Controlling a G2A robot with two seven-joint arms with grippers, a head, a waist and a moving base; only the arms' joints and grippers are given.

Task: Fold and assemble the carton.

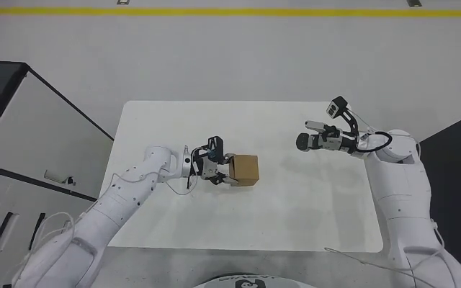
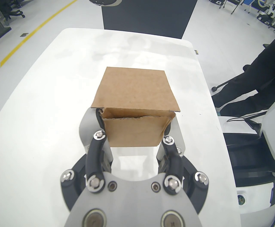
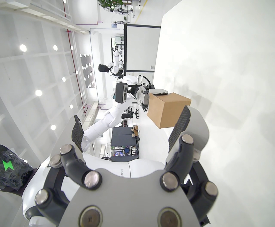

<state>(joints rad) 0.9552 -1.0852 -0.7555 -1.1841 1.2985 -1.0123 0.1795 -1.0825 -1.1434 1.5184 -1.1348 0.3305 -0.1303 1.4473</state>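
Note:
A brown cardboard carton (image 1: pixel 245 170) stands near the middle of the white table (image 1: pixel 302 216), formed into a box. At the end facing the left wrist view the carton (image 2: pixel 135 90) has a flap folded down under its overhanging top panel. My left gripper (image 1: pixel 225 171) sits at that end, one finger (image 2: pixel 91 120) on each side wall, shut on the carton. My right gripper (image 1: pixel 302 142) hangs open and empty above the table's right part, well clear of the box. From there the carton (image 3: pixel 169 109) and the left gripper (image 3: pixel 145 98) show beyond the right gripper (image 3: pixel 131 116).
The table top around the carton is bare white. A dark-framed partition (image 1: pixel 21 93) stands off the table's left side, and a black panel (image 2: pixel 148 17) stands off its right side. A yellow floor line (image 1: pixel 230 11) runs behind the table.

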